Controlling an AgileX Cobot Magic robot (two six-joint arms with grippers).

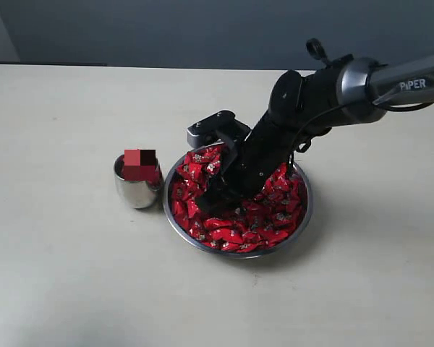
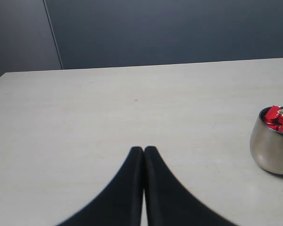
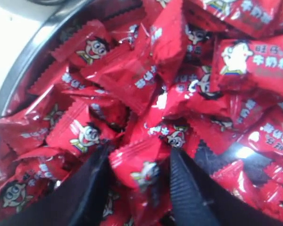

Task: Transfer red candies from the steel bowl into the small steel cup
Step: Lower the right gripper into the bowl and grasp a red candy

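The steel bowl (image 1: 304, 211) sits mid-table, heaped with red candies (image 1: 269, 218). My right gripper (image 1: 214, 198) reaches down into the pile at the bowl's left side. In the right wrist view the right gripper (image 3: 140, 151) is open, its two dark fingers straddling one red candy (image 3: 140, 170) that lies between them on the heap; the bowl's rim (image 3: 34, 51) curves past. The small steel cup (image 1: 136, 186) stands just left of the bowl with red candies (image 2: 277, 117) inside. My left gripper (image 2: 144, 149) is shut on nothing, hovering over bare table with the cup (image 2: 271, 149) nearby.
The pale tabletop (image 1: 65, 275) stretches wide around the bowl and cup. A dark wall (image 1: 166, 29) runs behind the table's far edge. The right arm (image 1: 390, 79) comes in from the right above the table.
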